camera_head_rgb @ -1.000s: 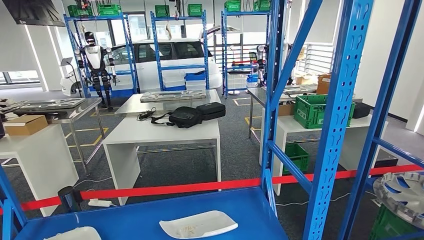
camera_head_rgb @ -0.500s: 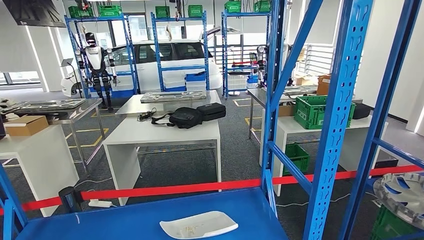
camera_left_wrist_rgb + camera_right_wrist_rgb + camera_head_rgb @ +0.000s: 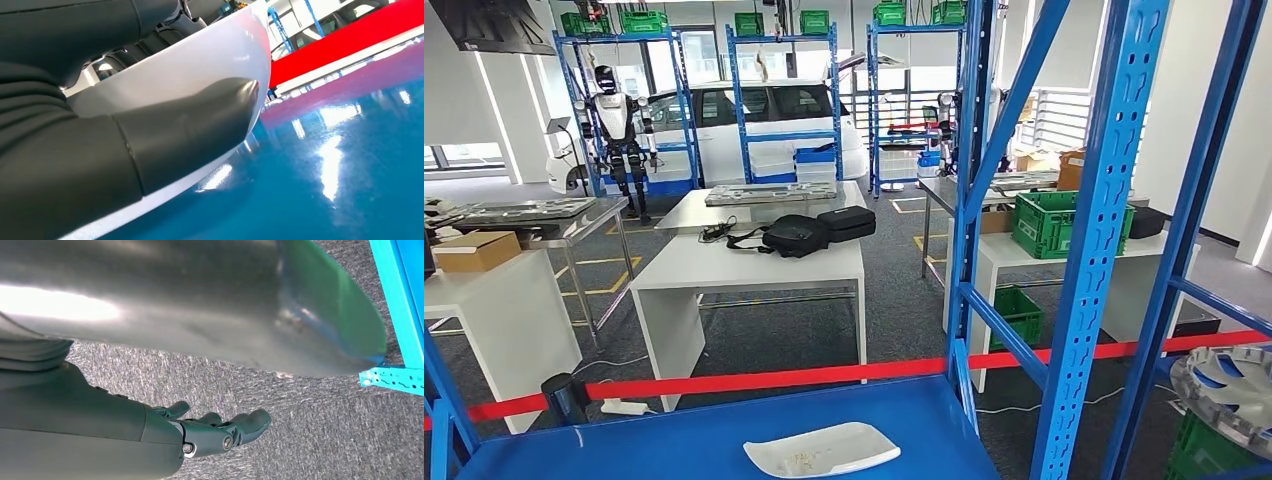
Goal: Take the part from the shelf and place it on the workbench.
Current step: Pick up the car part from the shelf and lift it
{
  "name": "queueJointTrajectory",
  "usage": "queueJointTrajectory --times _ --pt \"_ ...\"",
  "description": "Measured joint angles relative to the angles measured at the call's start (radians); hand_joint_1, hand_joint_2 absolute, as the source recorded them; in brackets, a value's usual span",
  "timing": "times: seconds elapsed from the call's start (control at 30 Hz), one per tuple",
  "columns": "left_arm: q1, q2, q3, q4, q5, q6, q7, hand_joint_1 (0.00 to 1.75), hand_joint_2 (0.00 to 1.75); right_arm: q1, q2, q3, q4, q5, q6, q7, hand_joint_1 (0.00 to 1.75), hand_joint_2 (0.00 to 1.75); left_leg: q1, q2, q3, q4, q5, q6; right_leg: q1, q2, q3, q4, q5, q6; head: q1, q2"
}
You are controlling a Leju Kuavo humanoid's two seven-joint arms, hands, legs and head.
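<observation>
A white curved part (image 3: 200, 65) is held in my left hand (image 3: 75, 165), the thick thumb (image 3: 190, 130) pressed across its face and darker fingers behind it. It hangs just above the glossy blue shelf board (image 3: 350, 175). In the head view a second white part (image 3: 822, 449) lies flat on the blue shelf board (image 3: 674, 440) at the bottom middle. My right hand (image 3: 215, 432) hangs over grey carpet, fingers loosely extended and holding nothing.
Blue perforated shelf uprights (image 3: 1089, 250) stand close on the right. A red barrier tape (image 3: 774, 378) runs across behind the shelf. Beyond it are a white table (image 3: 754, 265) with black bags, and green crates (image 3: 1064, 220); a silver wheel-like part (image 3: 1234, 385) is on the near side of the tape. A blue shelf foot (image 3: 395, 377) rests on the carpet.
A white part seen at the bottom left edge of the head view one second ago has gone out of the picture. The other white part has not moved.
</observation>
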Motion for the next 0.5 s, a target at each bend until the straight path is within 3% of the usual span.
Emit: queueJointTrajectory --times 0.13,0.27,0.5 --pt "0.002 -0.007 0.04 -0.001 0.091 0.002 -0.066 1.75 1.75 0.0 0.0 0.0 0.0 0.004 0.0 0.0 0.0 0.0 0.0 0.0 0.0 0.0 0.0 0.0 0.0 0.0 0.0 0.0 0.0 0.0 0.0 0.0" --pt "0.003 -0.019 0.116 -0.004 0.195 0.003 -0.158 1.75 1.75 0.0 0.0 0.0 0.0 0.008 0.0 0.0 0.0 0.0 0.0 0.0 0.001 0.0 0.0 0.0 0.0 0.0 0.001 0.0 0.0 0.0 0.0 0.0" --pt "0.004 -0.034 0.187 -0.008 0.239 0.003 -0.203 1.75 1.75 0.0 0.0 0.0 0.0 0.009 -0.001 0.0 0.0 0.0 0.0 0.0 0.001 0.0 0.0 0.0 0.0 0.0 0.001 0.0 0.0 0.0 0.0 0.0"
